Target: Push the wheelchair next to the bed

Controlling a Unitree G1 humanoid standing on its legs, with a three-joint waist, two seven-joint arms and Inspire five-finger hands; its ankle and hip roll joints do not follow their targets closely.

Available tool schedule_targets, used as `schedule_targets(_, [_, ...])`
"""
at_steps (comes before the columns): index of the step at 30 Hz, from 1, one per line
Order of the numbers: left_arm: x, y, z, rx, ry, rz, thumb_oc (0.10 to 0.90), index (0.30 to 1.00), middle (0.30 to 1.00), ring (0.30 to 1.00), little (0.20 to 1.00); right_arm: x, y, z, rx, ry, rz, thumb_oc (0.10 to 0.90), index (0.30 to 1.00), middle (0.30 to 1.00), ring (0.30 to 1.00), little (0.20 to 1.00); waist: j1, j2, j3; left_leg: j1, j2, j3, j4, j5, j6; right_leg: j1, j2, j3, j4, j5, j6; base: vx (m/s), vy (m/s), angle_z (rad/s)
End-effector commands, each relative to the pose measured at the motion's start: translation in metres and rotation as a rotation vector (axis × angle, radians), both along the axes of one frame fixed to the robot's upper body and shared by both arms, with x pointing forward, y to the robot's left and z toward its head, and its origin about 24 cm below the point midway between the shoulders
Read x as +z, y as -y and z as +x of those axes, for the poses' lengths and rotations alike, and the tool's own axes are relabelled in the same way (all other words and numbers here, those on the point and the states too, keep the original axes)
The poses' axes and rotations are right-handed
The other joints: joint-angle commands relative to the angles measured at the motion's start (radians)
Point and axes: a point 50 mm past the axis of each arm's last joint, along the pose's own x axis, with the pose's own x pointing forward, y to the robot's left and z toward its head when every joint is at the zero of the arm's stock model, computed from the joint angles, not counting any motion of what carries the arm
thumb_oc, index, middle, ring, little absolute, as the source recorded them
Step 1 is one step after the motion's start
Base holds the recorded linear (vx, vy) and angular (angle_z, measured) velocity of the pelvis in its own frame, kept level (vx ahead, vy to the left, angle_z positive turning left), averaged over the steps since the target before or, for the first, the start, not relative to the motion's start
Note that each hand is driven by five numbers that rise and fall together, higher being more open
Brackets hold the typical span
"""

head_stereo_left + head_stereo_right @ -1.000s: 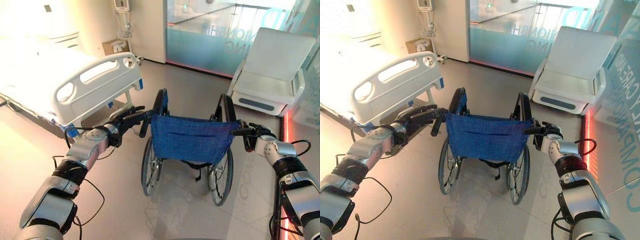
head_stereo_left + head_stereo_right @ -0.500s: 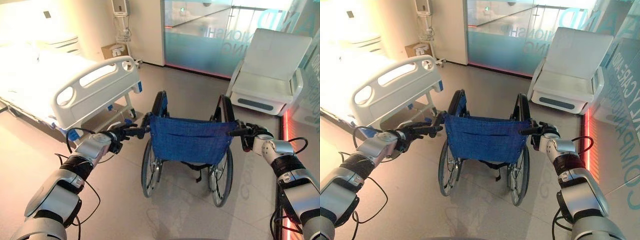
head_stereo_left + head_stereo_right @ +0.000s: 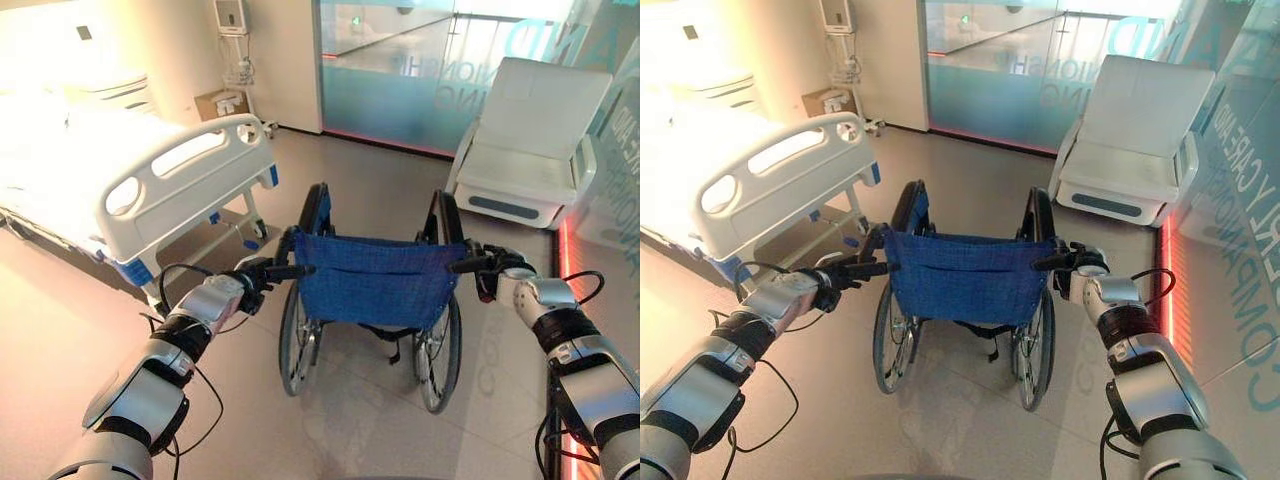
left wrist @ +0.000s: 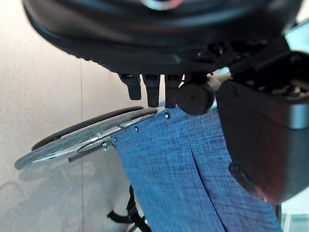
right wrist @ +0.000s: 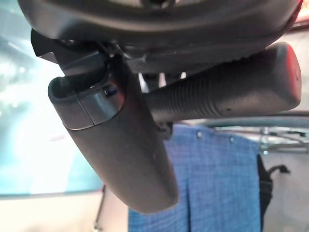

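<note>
Your wheelchair, a black-framed folding chair with a blue fabric backrest and large spoked wheels, stands on the pale floor directly ahead of you, its back towards you and its seat facing away. Expect it to roll easily on that smooth floor and to swing if one side is pushed harder than the other; the fabric back is soft and will give, so drive it only through the two stiff black push grips. Your left hand is open at the left grip, fingers beside it in the left wrist view. Your right hand is open at the ribbed right grip, thumb beneath it. The white hospital bed with its slotted plastic footboard lies to the far left, well apart from the chair, so I judge you can steer straight while advancing. A white reclining armchair sits far right, before a frosted glass partition; keep the right wheel away from it.
</note>
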Motion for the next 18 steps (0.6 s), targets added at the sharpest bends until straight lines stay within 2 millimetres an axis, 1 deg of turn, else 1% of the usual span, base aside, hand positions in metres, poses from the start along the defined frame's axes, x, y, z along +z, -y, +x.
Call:
schedule_targets(1, [0.092,0.025,0.048,-0.039,0.37,0.104,0.8,0.9,0.9,0.9,0.9,0.036,-0.057,0.03,0.21,0.098,0.053,0.8,0.9,0.9,0.9,0.9,0.015,-0.002,0.006,-0.032,-0.124,0.032,0.003,-0.061,0.041,0.002,0.045,0.025,0.01,-0.037,-0.025,0.04,-0.001,-0.03])
schedule_targets(6, [0.095,0.026,0.05,0.063,0.395,0.153,0.8,0.9,0.9,0.9,0.9,0.039,-0.062,0.032,0.222,0.104,0.043,0.8,0.9,0.9,0.9,0.9,0.01,-0.008,0.02,-0.035,-0.12,0.044,0.003,-0.057,0.041,-0.004,0.043,0.028,0.015,-0.036,-0.027,0.02,0.003,-0.07])
schedule_targets(9, [0.095,0.026,0.051,0.091,0.389,0.161,0.8,0.9,0.9,0.9,0.9,0.04,-0.064,0.033,0.227,0.1,0.036,0.8,0.9,0.9,0.9,0.9,0.008,-0.01,0.024,-0.037,-0.121,0.046,0.007,-0.058,0.043,-0.007,0.042,0.031,0.02,-0.036,-0.026,0.01,0.001,-0.01])
schedule_targets(14, [0.096,0.028,0.052,0.14,0.397,0.13,0.8,0.9,0.9,0.9,0.9,0.04,-0.064,0.033,0.25,0.085,0.015,0.8,0.9,0.9,0.9,0.9,0.002,-0.012,0.032,-0.039,-0.123,0.051,0.017,-0.062,0.047,-0.015,0.037,0.036,0.034,-0.038,-0.024,0.02,0.004,-0.01])
schedule_targets(15, [0.098,0.028,0.052,0.158,0.414,0.107,0.8,0.9,0.9,0.9,0.9,0.04,-0.064,0.033,0.252,0.082,0.013,0.8,0.9,0.9,0.9,0.9,0.001,-0.013,0.034,-0.039,-0.124,0.051,0.021,-0.063,0.048,-0.017,0.036,0.037,0.039,-0.038,-0.024,0.0,0.0,0.0])
schedule_targets(18, [0.106,0.027,0.053,0.186,0.458,0.115,0.8,0.9,0.9,0.9,0.9,0.04,-0.062,0.033,0.254,0.078,0.011,0.8,0.9,0.9,0.9,0.9,0.001,-0.014,0.036,-0.042,-0.126,0.055,0.034,-0.071,0.05,-0.021,0.032,0.036,0.047,-0.04,-0.024,0.01,0.004,-0.06])
